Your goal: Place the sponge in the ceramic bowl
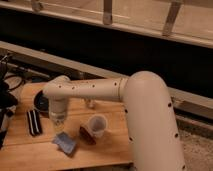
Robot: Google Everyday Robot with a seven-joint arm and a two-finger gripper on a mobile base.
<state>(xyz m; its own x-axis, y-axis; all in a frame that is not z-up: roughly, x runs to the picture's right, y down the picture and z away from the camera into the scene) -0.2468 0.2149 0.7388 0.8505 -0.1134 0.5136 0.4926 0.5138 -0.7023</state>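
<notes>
The light-blue sponge (65, 142) lies flat on the wooden table (30, 150), near its front edge. The dark ceramic bowl (41, 103) sits at the back left, mostly hidden behind the white arm. My gripper (58, 123) hangs from the arm's wrist just above the sponge and slightly to its back left, between the bowl and the sponge.
A black striped rectangular object (33, 122) lies left of the gripper. A white cup (97, 125) stands right of the sponge with a brown object (86, 134) at its foot. Dark equipment with cables (7, 95) crowds the left edge. A small item (90, 103) stands behind the arm.
</notes>
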